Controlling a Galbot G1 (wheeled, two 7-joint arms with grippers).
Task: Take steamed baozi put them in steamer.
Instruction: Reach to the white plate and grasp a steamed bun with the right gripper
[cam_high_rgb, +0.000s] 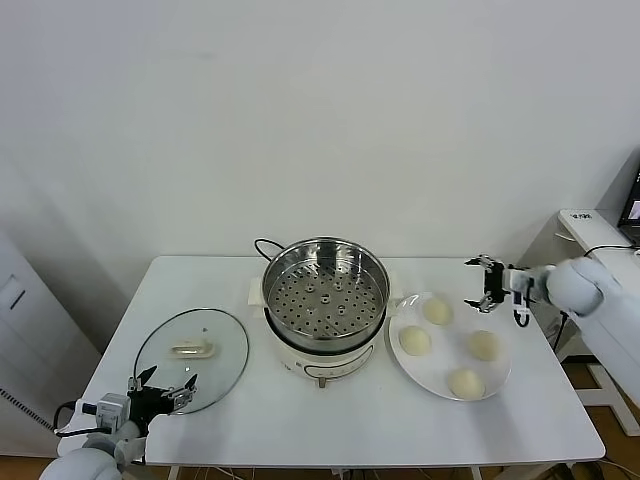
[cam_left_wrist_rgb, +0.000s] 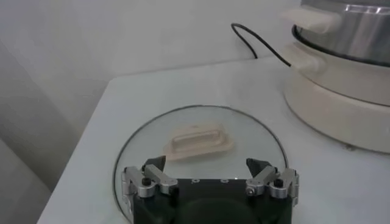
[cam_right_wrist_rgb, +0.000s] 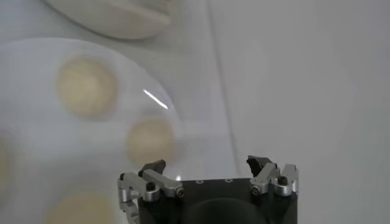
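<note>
Four steamed baozi (cam_high_rgb: 449, 348) on the white plate (cam_high_rgb: 500, 384) right of the empty steamer (cam_high_rgb: 325, 299), my right gripper (cam_high_rgb: 484, 285) spread wide above the plate's far edge, my left gripper (cam_high_rgb: 160, 391) spread over the glass lid (cam_high_rgb: 215, 330).

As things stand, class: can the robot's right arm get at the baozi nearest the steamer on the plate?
Probably yes. The right end effector hangs open beside the plate, and nothing covers that baozi, which sits apart from the steamer.

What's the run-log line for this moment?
stage: pre-grasp | right gripper: open, above plate far edge | baozi: four on plate | steamer: empty | left gripper: open, idle by glass lid
</note>
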